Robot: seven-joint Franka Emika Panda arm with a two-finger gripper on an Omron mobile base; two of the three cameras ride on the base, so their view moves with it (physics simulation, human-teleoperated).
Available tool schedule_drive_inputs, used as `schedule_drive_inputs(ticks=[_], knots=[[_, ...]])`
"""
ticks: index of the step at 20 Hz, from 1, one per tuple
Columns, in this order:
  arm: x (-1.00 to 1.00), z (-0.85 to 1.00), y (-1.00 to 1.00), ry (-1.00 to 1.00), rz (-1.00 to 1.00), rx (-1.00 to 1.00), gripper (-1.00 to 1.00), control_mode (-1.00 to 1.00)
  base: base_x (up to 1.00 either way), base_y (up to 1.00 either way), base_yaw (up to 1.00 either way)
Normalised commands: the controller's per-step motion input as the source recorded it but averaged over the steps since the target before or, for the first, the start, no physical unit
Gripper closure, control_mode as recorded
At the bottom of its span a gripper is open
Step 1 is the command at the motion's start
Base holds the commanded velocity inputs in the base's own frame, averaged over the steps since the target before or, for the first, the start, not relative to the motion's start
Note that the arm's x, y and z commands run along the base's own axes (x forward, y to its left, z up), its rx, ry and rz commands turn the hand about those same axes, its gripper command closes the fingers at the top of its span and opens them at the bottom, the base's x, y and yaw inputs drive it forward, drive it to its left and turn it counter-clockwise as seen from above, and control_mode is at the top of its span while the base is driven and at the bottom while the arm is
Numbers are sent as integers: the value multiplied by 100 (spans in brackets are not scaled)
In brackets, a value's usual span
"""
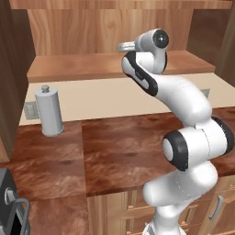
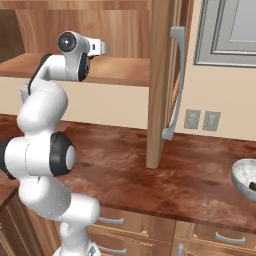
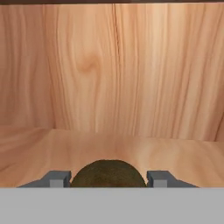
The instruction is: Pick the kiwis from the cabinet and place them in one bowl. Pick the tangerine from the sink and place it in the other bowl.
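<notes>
Sitting between tool [image 3: 108,180] fingers: kiwi [image 3: 108,174]

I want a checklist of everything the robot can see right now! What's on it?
Surface: brown mottled counter.
Job's things: one kiwi above the cabinet shelf, between the fingertips; bowl at the counter's right end, something dark inside.
Clutter: grey paper-towel holder.
Grippers: gripper shut on the kiwi.
Cables: nothing seen.
Surroundings: open cabinet door, wall outlets, drawers below.
</notes>
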Motion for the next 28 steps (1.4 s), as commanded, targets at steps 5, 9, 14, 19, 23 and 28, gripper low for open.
schedule_drive_inputs(ticks=[5, 9, 14, 19, 23, 28], knots=[[-58, 16, -13, 0, -3, 0, 100, -100, 0, 0, 0], [-69, 1, -16, 0, -2, 0, 100, -100, 0, 0, 0], [-72, 14, -5, 2, -5, 0, 100, -100, 0, 0, 0], [-87, 1, -1, 3, -4, 0, 100, -100, 0, 0, 0], [-68, 0, 0, 19, -7, 2, 100, -100, 0, 0, 0], [-51, 0, 0, 28, -4, 0, 100, -100, 0, 0, 0]])
